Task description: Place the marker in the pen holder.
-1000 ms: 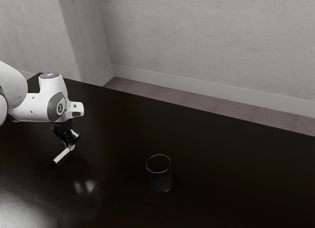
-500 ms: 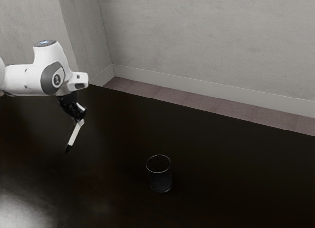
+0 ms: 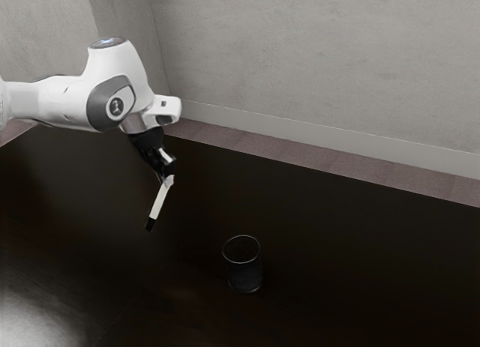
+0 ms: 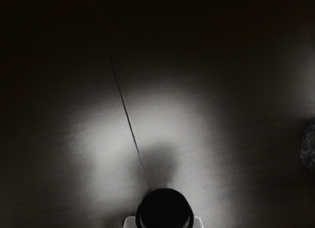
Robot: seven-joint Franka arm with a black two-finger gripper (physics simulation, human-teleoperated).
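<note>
Hanging left of centre in the exterior view, the black two-finger gripper (image 3: 169,178) has its jaws clamped on the slim white marker with black end (image 3: 159,200), tilted above the dark, glossy table (image 3: 345,257). The dark, round, open-topped pen holder (image 3: 245,277) stands at lower centre. In the wrist view, the marker's black end points toward the table.

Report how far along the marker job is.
Done: the marker is gripped in the end effector, off the table. In hand: the carry, marker slanting, black end down, short of the pen holder, which stands upright. Left: bring it over the open rim, lower, release.
</note>
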